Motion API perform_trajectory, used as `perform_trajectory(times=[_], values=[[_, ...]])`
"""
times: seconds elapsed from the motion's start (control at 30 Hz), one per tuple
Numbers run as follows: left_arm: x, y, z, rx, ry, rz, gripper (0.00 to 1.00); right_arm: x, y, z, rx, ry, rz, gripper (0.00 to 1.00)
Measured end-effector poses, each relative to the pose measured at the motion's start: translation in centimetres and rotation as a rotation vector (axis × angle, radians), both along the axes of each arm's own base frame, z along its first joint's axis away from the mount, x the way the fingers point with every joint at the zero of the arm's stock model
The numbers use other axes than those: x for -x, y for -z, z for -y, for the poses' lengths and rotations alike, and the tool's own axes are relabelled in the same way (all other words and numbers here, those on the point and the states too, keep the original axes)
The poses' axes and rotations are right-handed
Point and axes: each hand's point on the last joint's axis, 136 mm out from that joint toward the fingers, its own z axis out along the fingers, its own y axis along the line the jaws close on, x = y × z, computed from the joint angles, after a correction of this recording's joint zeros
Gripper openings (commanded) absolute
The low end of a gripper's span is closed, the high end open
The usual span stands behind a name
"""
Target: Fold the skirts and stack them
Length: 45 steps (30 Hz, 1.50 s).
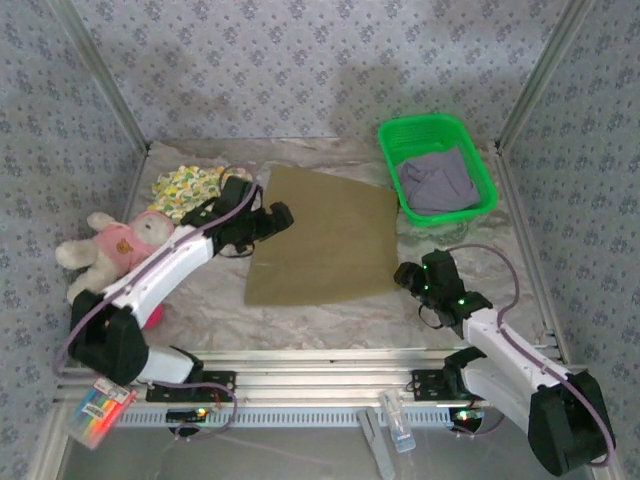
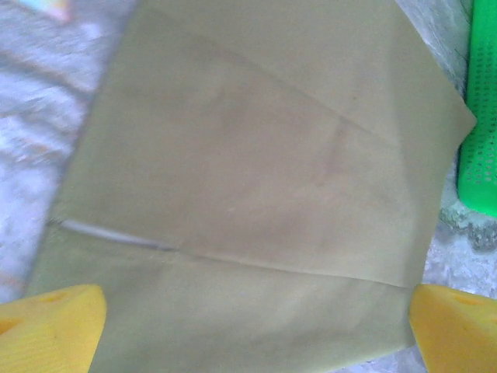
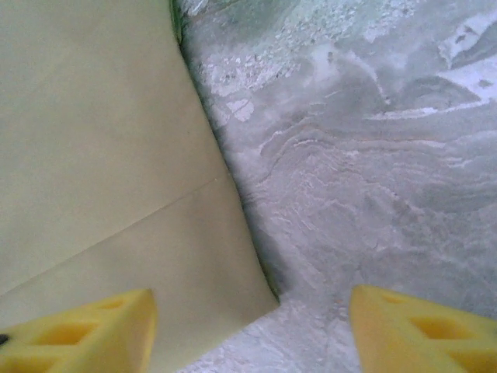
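Marbled desk [image 1: 340,305] carried your olive skirt [image 1: 325,240] flat at centre; your right end effector [image 1: 407,274], jaws apart, straddled its near-right corner, while your left end effector [image 1: 274,219] hovered wide over its left edge.

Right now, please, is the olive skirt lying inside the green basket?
No, the olive skirt lies flat on the table, beside the green basket.

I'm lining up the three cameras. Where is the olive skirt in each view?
Top external: the olive skirt lies flat mid-table, left of the green basket.
Left wrist: centre, running off the bottom edge; the basket sits at the right edge.
Right wrist: left half, one corner low at centre.
Shared landmark: the grey marbled table cover beside the skirt.
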Motion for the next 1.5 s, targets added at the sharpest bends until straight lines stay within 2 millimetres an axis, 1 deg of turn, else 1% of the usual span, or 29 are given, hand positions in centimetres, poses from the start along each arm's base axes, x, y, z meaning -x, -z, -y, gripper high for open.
perform_trajectory(times=[0.07,0.17,0.27,0.3,0.37,0.5,0.57,0.9,1.5], values=[[1.4,0.2,-2.0,-0.005,-0.05,-0.002,1.0,-0.1,0.1,-0.1,-0.004,-0.008,0.003,0.55],[3.3,0.4,-5.1,-0.007,-0.129,0.007,1.0,-0.1,0.5,-0.1,-0.004,-0.015,0.0,0.49],[4.9,1.1,-7.8,-0.004,-0.212,0.008,1.0,-0.1,1.1,-0.1,-0.008,-0.02,-0.016,0.43],[5.3,1.4,-8.5,-0.004,-0.235,0.008,1.0,-0.2,1.4,-0.2,-0.01,-0.026,-0.026,0.41],[6.0,1.9,-9.3,-0.003,-0.26,0.004,1.0,-0.1,2.1,-0.5,-0.014,-0.041,-0.053,0.39],[6.2,2.3,-9.6,0.0,-0.279,-0.007,1.0,0.2,3.7,-1.2,-0.032,-0.069,-0.117,0.4],[6.2,2.4,-9.6,-0.002,-0.279,-0.011,1.0,0.2,4.1,-1.4,-0.035,-0.071,-0.132,0.4],[5.7,4.0,-9.1,-0.01,-0.265,-0.068,1.0,-0.2,4.2,-1.6,-0.043,-0.058,-0.151,0.39],[5.4,4.1,-9.7,-0.022,-0.266,-0.067,1.0,-0.4,4.0,-2.0,-0.027,-0.043,-0.132,0.4]])
